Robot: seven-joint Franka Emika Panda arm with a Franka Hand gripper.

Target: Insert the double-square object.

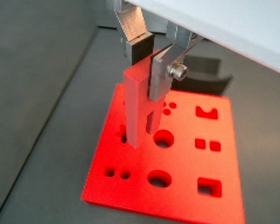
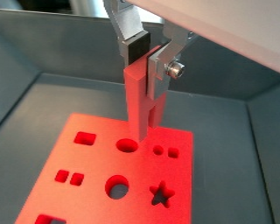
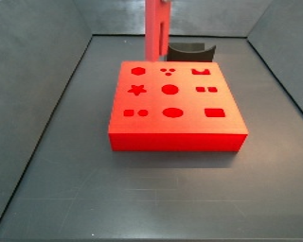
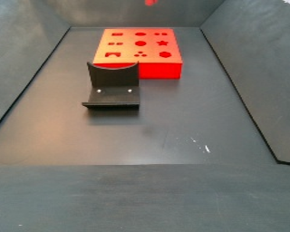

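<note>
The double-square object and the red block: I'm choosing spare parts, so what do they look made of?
The double-square object, held upright in the gripper, looks like matte red plastic, uniformly coloured. The red block looks alike: clean-cut holes, no grain. Possibly printed or moulded.

There are no words, numbers or signs to read on anything in these pictures.

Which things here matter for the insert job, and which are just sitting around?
In the job:
- the gripper, above the block, shut on the peg
- the long slender bright red peg, held upright
- the big flat red block with shape-holes, under the peg

Lying about:
- the dark grey curved holder, empty, on the floor beside the block
</note>
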